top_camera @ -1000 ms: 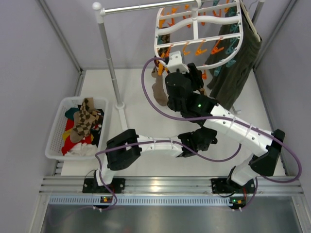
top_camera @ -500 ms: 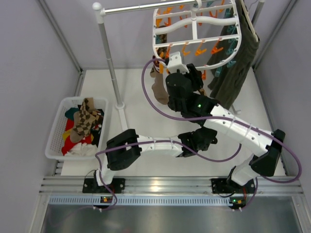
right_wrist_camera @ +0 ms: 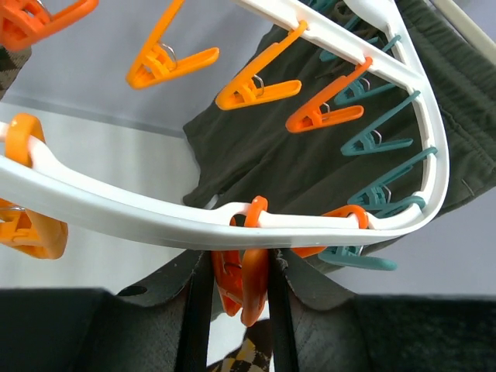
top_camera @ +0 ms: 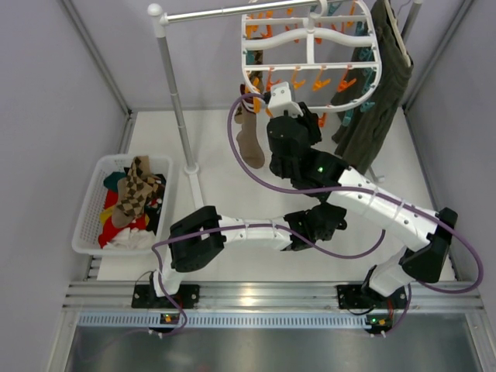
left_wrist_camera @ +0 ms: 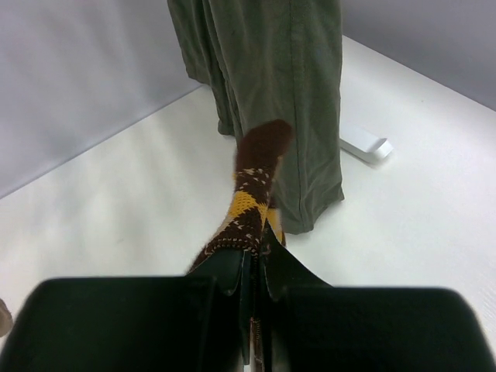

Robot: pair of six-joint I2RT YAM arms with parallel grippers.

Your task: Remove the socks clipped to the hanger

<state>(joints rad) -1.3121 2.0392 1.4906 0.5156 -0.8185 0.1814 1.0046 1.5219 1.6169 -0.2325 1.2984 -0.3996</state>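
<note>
At the far end of the desk, the right arm stretches up and forward from its base, elbow bent, wrist raised to the near rim of the hanger. The right end effector points about level and straddles an orange clip that hangs from that rim; both fingers press against the clip's sides, so it is gripping the clip. A bit of diamond-patterned sock shows just below the clip in the right wrist view.

The left arm lies low and folded across the near part of the desk, under the right arm. The left end effector is closed on a brown-and-yellow argyle sock, pinched between its fingers, with the toe end reaching away from the camera toward the olive garment.

The hanger hangs from the white rail stand, tilted, with rows of orange and teal clips along its bars. A tan sock dangles from its left rim, just beside the right wrist. The olive garment hangs close behind and to the right of the hanger. A purple cable loops out from the right arm around the tan sock. A white basket at the desk's left edge holds a heap of socks.
</note>
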